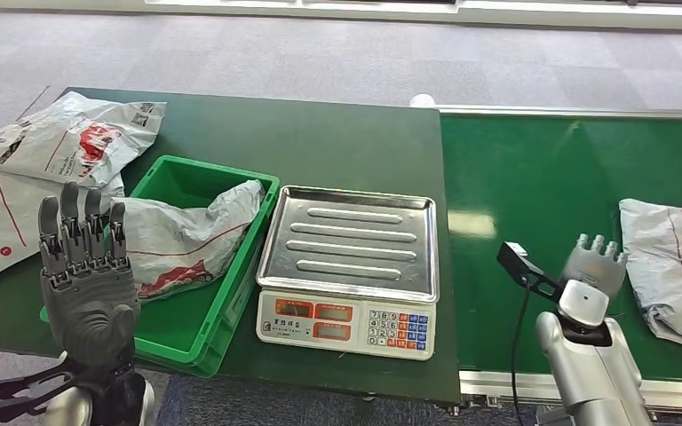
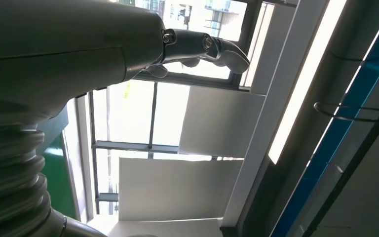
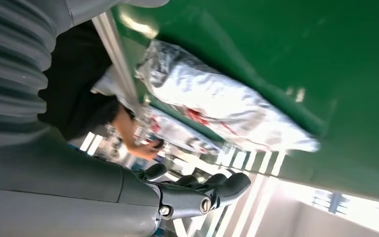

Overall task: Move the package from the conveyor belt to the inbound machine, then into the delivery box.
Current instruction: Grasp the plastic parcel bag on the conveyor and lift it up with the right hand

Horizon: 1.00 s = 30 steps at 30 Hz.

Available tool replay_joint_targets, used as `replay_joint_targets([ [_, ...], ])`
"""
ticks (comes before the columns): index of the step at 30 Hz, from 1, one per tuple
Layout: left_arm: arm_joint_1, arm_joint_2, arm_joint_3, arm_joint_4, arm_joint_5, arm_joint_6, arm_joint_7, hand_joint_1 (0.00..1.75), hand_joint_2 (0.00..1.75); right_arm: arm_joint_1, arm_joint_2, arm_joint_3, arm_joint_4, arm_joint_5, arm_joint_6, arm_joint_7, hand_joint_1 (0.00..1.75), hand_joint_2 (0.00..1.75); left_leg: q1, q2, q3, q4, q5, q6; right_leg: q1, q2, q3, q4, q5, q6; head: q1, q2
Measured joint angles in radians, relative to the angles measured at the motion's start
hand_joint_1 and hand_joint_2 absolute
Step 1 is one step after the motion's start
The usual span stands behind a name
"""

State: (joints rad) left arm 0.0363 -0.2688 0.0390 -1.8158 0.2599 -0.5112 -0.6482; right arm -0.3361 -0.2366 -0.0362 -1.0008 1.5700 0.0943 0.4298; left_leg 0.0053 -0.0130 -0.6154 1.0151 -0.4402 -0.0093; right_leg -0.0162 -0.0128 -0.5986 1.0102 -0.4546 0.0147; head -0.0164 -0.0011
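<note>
A grey plastic package (image 1: 673, 270) with red print lies on the green conveyor belt (image 1: 542, 186) at the right; the right wrist view shows it as a package (image 3: 217, 101). My right hand (image 1: 593, 264) hovers just left of it, fingers extended and holding nothing; its fingers (image 3: 212, 190) are in the right wrist view. My left hand (image 1: 83, 253) is raised upright with fingers apart and nothing in it, in front of the green delivery box (image 1: 231, 311). The silver weighing scale (image 1: 351, 266) stands bare between box and belt.
One grey package (image 1: 186, 240) lies in the green box. More packages (image 1: 44, 169) lie on the dark green table at the left. A person (image 3: 94, 111) stands beyond the belt in the right wrist view. The table's front edge is close to my body.
</note>
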Motion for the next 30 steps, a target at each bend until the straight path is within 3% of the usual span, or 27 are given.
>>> replay_joint_targets([
  [5, 0.000, 0.000, 0.006, 0.000, -0.001, 0.003, -0.001, 0.00, 1.75, -0.061, -0.013, -0.046, 0.171, 0.001, -0.021, -0.017, 0.00, 1.75, -0.002, 0.004, 0.001, 0.001, 0.000, 0.001, -0.002, 0.004, -0.001, 0.000, 0.002, 0.002, 0.000, 0.000],
  [15, 0.000, 0.000, 0.008, 0.005, 0.002, 0.001, -0.002, 0.00, 1.75, -0.127, -0.060, -0.077, 0.353, 0.001, -0.083, 0.020, 0.00, 1.75, -0.002, 0.003, 0.000, 0.001, 0.000, 0.001, -0.002, 0.004, -0.001, 0.000, 0.002, 0.002, 0.000, 0.000],
  [30, -0.003, 0.000, 0.008, 0.023, 0.002, -0.002, -0.004, 0.00, 1.75, -0.145, -0.120, -0.126, 0.490, 0.001, -0.122, 0.004, 0.00, 1.75, -0.002, 0.005, 0.001, 0.001, -0.001, 0.002, -0.002, 0.005, -0.002, 0.000, 0.002, 0.002, 0.000, 0.000],
])
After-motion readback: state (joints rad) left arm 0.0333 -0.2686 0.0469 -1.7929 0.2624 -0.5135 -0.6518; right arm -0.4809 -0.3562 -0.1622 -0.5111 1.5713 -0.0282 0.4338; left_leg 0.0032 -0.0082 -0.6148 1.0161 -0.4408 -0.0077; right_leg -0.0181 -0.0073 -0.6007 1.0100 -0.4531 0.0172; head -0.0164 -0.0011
